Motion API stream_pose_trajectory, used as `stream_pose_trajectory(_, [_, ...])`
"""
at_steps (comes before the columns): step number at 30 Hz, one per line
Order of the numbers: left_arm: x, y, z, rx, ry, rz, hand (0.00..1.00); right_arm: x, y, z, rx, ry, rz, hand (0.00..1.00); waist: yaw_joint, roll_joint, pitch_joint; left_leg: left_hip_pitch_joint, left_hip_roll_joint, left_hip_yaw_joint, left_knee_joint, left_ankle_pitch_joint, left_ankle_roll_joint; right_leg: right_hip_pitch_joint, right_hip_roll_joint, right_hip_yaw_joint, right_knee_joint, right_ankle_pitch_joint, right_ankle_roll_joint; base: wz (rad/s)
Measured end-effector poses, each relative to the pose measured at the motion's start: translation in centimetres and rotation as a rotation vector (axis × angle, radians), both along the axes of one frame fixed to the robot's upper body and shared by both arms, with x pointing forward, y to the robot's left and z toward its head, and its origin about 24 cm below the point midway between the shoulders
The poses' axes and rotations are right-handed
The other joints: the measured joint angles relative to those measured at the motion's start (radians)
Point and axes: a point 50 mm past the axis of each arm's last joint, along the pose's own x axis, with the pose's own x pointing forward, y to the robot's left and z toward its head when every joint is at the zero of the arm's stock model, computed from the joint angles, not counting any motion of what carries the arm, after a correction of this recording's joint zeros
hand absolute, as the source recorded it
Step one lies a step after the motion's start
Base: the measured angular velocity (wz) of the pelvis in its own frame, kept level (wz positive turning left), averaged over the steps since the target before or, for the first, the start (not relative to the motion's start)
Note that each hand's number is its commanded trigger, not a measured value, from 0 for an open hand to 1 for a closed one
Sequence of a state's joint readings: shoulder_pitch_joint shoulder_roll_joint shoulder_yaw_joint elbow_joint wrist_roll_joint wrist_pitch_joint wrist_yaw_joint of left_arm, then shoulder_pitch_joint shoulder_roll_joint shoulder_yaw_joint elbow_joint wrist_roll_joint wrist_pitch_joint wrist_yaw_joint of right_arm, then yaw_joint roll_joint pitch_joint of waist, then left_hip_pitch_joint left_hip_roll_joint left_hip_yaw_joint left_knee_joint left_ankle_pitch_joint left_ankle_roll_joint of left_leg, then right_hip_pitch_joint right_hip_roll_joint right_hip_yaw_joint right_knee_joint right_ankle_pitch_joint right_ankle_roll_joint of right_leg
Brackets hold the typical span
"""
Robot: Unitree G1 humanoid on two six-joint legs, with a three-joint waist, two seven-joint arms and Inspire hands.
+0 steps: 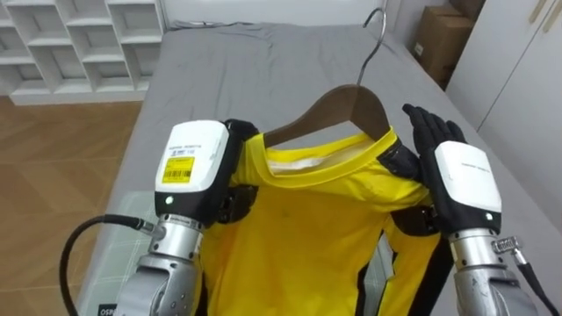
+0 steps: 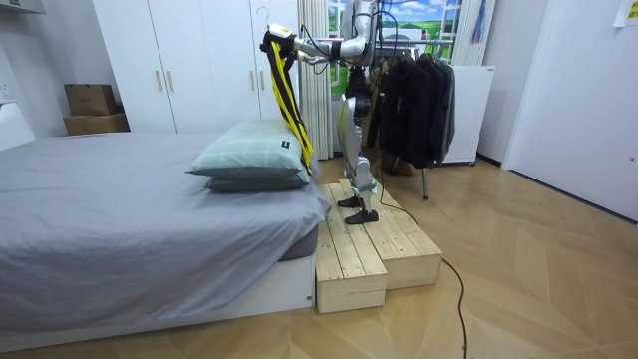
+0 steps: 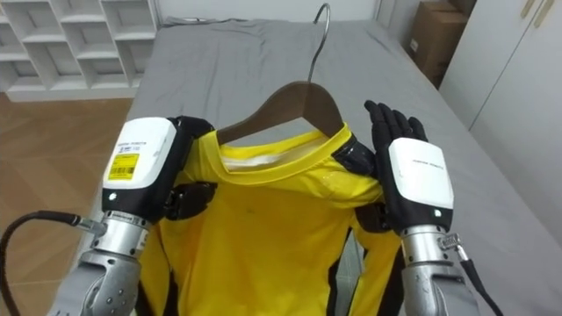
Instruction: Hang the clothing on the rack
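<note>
A yellow shirt (image 1: 316, 219) with dark trim hangs on a brown wooden hanger (image 1: 338, 110), whose metal hook (image 1: 378, 31) points up. I hold it out over the grey bed (image 1: 219, 70). My left hand (image 1: 198, 162) is at the shirt's left shoulder, its dark fingers curled round the cloth and the hanger's end. My right hand (image 1: 457, 175) stands against the right shoulder with its fingers straight and pointing up. In the room view the shirt (image 2: 287, 95) hangs high in front of me, over the pillows (image 2: 254, 160).
I stand on a wooden platform (image 2: 374, 249) at the foot of the bed. A rack of dark clothes (image 2: 414, 100) is right behind me. White cube shelves (image 1: 79, 44) stand beyond the bed on the left, a cardboard box (image 1: 443, 39) on the right.
</note>
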State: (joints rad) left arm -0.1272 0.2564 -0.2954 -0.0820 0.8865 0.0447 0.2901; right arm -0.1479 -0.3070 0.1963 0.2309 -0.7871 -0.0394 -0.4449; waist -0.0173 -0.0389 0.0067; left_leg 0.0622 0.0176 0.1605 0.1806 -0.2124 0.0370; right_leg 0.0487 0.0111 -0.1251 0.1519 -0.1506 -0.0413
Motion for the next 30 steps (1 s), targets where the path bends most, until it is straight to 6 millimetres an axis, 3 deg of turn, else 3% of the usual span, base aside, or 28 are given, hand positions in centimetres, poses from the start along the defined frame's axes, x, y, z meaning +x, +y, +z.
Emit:
stream_pose_trajectory(16, [0.0,-0.28,-0.26,0.002,0.032,0.004,1.0,-0.01,0.21,-0.24,-0.009,0.013,-0.003,0.0,-0.005,-0.007,-0.0062,0.002,0.0,0.0,0.003,0.0,0.0,0.001,-0.001,0.001,0.003,0.0,0.0,0.0])
stream_pose_trajectory(30, [0.02,-0.53,-0.17,0.005,0.071,-0.011,1.0,0.92,-0.07,-0.32,-0.041,0.029,-0.019,0.0,-0.006,-0.009,-0.005,0.001,0.0,-0.001,0.002,0.0,0.0,0.001,-0.001,-0.008,0.002,0.0,0.0,0.0])
